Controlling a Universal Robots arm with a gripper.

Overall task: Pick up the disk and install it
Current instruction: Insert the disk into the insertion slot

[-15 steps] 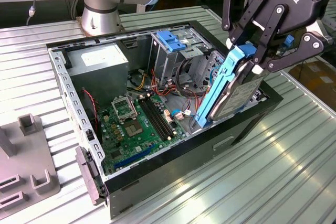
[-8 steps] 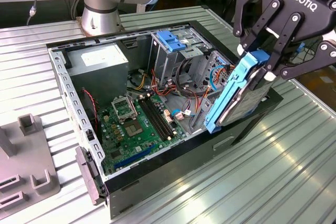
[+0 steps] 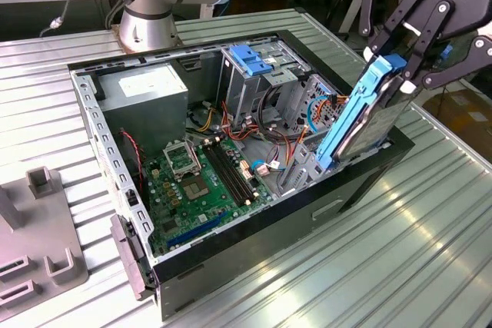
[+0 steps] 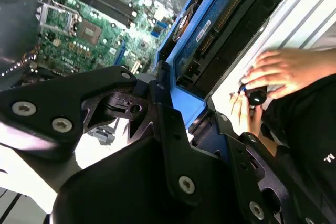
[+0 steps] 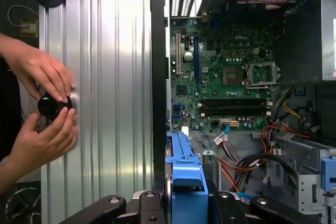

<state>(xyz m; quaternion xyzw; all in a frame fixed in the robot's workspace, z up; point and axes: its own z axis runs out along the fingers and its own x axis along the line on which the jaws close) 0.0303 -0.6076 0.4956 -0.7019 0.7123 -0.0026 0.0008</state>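
Gripper (image 3: 400,74) clamps disk (image 3: 360,122): dark metal, bright blue rails, steeply tilted

The disk (image 3: 367,124) is standing on edge at about 3 o'clock in the exterior view, tilting so that its top end is pointing toward 1 o'clock and its lower end toward 7 o'clock. It is showing a dark body with a paler grey face, framed by bright blue rails. The gripper (image 3: 400,74) is clamping its top end, while its lower end is hanging just at the case's (image 3: 361,178) rim, touching or not I cannot tell.
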